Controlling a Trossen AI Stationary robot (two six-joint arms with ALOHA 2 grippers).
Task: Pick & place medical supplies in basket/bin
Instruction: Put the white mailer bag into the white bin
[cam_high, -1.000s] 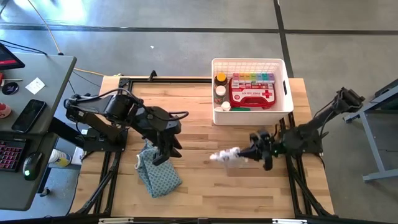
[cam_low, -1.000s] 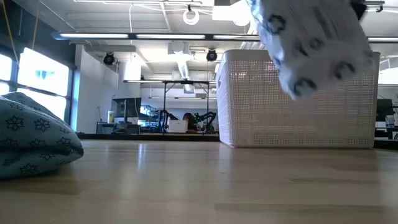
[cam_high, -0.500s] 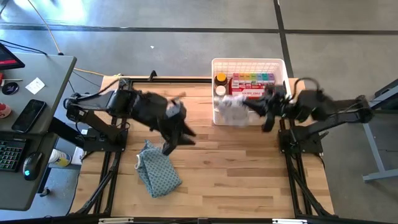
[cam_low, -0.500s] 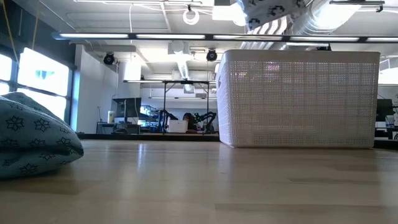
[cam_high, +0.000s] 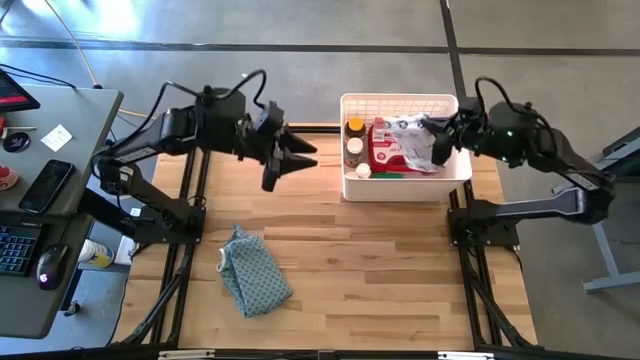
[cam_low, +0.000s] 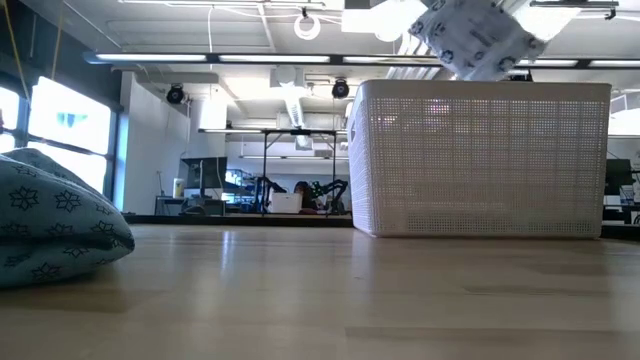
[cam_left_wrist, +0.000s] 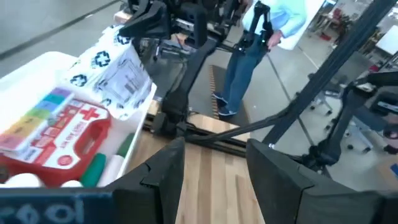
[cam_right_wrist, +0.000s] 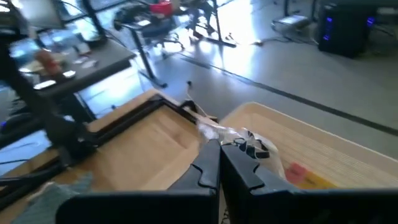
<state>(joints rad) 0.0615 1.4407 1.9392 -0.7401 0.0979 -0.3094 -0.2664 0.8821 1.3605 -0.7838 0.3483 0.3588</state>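
Left gripper (cam_high: 292, 160) hangs raised with its fingers apart and nothing between them; I have it pointing toward the white bin (cam_high: 352, 186), which lies just ahead of it. Below it, well apart, the blue-grey patterned cloth (cam_high: 254, 271) sits on the table. Over on my right, the right gripper (cam_high: 437, 142) is clamped shut on the silver-white packet (cam_high: 408, 140), which hangs from its tips above the bin's open top, over the red first-aid case (cam_high: 385, 155). That arm is the nearer one. What matters is that the packet sits straight over the bin interior, so I judge it should fall inside on release.
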